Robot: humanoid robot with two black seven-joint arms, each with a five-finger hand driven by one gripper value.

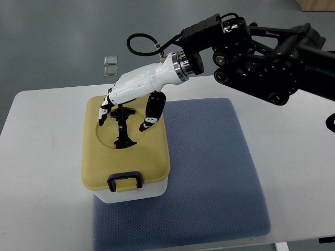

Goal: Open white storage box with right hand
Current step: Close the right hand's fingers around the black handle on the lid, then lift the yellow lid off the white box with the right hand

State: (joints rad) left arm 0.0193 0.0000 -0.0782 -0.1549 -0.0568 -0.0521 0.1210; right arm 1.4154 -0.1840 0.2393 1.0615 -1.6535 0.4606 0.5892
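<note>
While its black arm reaches in from the table's far right corner, the right hand point(131, 99) hangs palm-down over the storage box point(125, 149), fingers point(152, 117) loosely spread and drooping onto the yellow lid point(133, 157), gripping nothing. That box sits closed on the blue mat's point(209, 167) left edge, black latch point(124, 181) facing the near edge of the table point(42, 157).

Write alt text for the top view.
The robot's right hand hovers, fingers spread, over the yellow lid of a closed white storage box standing on a blue mat on a white table.
</note>
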